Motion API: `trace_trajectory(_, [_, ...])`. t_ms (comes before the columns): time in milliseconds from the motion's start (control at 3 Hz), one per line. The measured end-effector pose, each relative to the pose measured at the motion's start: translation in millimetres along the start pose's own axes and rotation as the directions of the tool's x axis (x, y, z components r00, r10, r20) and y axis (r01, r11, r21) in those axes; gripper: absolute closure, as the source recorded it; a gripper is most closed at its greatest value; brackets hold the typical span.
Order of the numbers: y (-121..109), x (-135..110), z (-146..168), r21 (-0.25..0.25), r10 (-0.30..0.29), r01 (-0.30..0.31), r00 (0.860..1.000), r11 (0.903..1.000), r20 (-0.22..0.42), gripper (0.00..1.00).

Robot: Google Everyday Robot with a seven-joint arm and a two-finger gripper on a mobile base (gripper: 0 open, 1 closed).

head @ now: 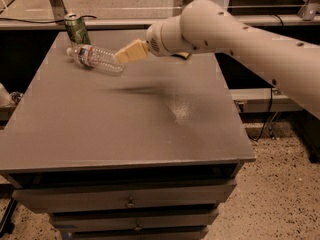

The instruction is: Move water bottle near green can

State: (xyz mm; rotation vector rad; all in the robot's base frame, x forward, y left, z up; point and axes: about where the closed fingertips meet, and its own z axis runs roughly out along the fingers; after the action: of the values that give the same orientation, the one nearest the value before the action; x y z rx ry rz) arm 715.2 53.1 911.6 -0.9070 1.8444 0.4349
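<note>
The water bottle (96,58) lies on its side at the far left of the grey table (125,129), its white cap pointing left. The green can (77,29) stands upright just behind the cap end, close to the bottle. My gripper (121,57) is a tan wedge on the end of the white arm (210,24). It hovers at the bottle's base end, on its right side, above the table top. Nothing shows in its hold.
The arm reaches in from the right across the back of the table. A sliver of a yellow sponge (183,56) peeks out under it. Drawers (130,202) run below the front edge. A railing and glass stand behind the table.
</note>
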Motion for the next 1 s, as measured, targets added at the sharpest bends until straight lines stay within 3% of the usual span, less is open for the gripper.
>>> trace_trajectory(333, [-3, 14, -41, -0.026, 0.077, -0.076, 0.995, 0.9968, 0.065, 0.00])
trace_trajectory(667, [-36, 33, -83, 0.035, 0.125, -0.128, 0.989, 0.9912, 0.083, 0.00])
trace_trajectory(1000, [-29, 25, -73, 0.012, 0.056, -0.057, 0.996, 0.9983, 0.071, 0.00])
